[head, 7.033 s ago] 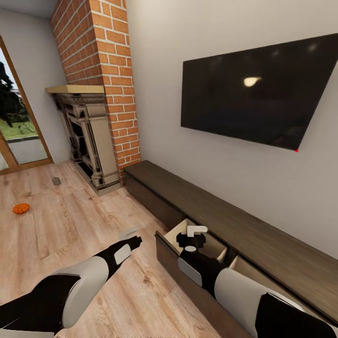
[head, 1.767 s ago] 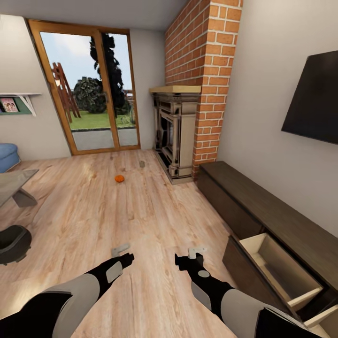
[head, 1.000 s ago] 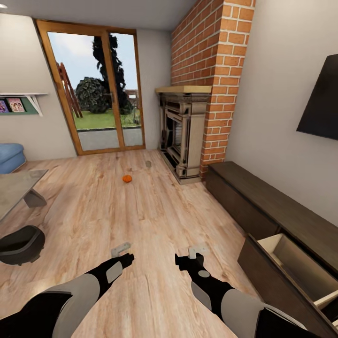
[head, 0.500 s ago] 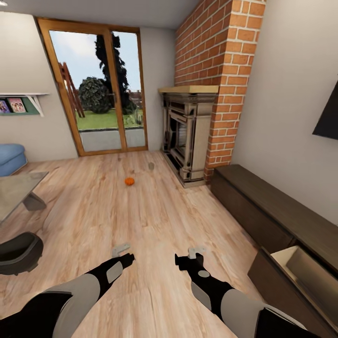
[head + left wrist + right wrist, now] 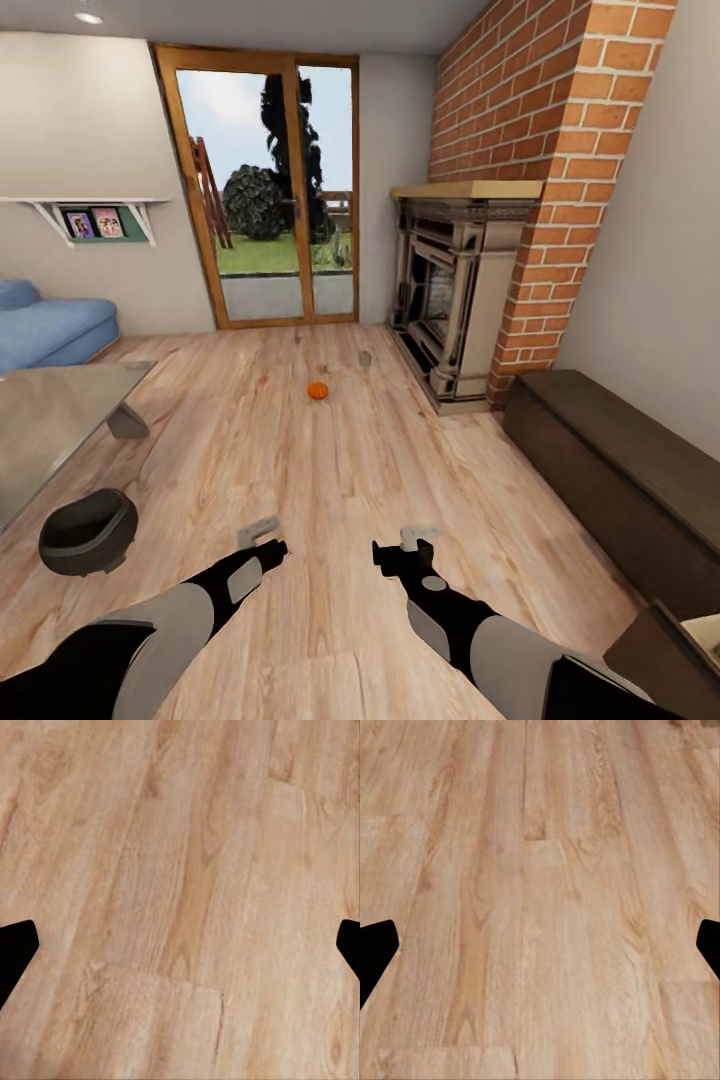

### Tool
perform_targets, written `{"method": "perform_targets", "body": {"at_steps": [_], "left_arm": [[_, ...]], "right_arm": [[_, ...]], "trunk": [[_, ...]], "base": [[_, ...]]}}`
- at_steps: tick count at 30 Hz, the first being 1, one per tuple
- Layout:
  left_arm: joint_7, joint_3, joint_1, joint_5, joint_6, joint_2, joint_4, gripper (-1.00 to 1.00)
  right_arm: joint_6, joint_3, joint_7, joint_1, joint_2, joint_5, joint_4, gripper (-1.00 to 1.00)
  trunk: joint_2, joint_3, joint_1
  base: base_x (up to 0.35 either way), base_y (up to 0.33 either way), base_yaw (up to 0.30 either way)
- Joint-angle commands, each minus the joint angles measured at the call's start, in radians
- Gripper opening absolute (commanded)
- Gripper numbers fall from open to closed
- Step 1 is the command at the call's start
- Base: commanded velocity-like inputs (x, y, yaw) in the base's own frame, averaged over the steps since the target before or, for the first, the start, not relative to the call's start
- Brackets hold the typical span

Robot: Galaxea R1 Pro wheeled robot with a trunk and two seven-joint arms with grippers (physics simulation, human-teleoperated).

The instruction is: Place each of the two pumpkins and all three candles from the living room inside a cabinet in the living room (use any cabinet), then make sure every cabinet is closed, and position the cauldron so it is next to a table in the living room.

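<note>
In the head view the whole picture had swung to the left compared with the earlier ones, so the camera and base had turned, not the furniture: the black TV had slid out of sight, the glass doors (image 5: 268, 195) had come toward the middle, and the blue sofa (image 5: 50, 330) and more of the grey table (image 5: 55, 420) had come in at the left. A pumpkin (image 5: 317, 390) lay on the plank floor (image 5: 330, 470) well ahead, with a small grey-tan stub, probably a candle (image 5: 365, 357), just beyond it near the fireplace (image 5: 450, 300). The cauldron (image 5: 88, 532) sat on the floor near the table's corner. The cabinet (image 5: 610, 480) ran along the right wall, and its open drawer (image 5: 690, 640) had slipped to the bottom right corner of the picture. Both arms reached forward low over the floor, the left gripper (image 5: 260, 528) and the right gripper (image 5: 418, 540) empty. In the left wrist view only bare planks lay between the dark fingertips (image 5: 16, 952), which stood far apart, so that gripper was spread. The right wrist view showed the same: fingertips (image 5: 376, 949) wide apart over bare floor. I judged that the robot had turned from the drawer to fetch the pumpkin next, and that the drawer remained to be shut.
</note>
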Motion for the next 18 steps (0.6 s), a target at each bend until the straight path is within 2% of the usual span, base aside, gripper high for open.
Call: {"method": "perform_targets", "body": {"at_steps": [1, 7, 18], "left_arm": [[0.003, -0.003, 0.0, 0.005, 0.001, 0.0, -0.001, 1.0], [0.003, -0.003, 0.0, 0.005, 0.002, 0.0, -0.001, 1.0], [0.002, -0.003, 0.0, 0.006, 0.003, -0.001, -0.001, 1.0]], "right_arm": [[-0.003, 0.009, -0.005, -0.001, 0.0, -0.008, 0.0, 1.0], [-0.003, 0.009, -0.005, -0.001, 0.0, -0.008, 0.0, 1.0], [-0.003, 0.009, -0.005, -0.001, 0.0, -0.008, 0.0, 1.0]], "trunk": [[0.0, -0.001, 0.0], [0.0, 0.004, 0.0], [0.0, 0.017, 0.0]], "base": [[0.314, 0.108, 0.278], [0.224, 0.062, 0.254], [0.024, 0.005, 0.206]]}}
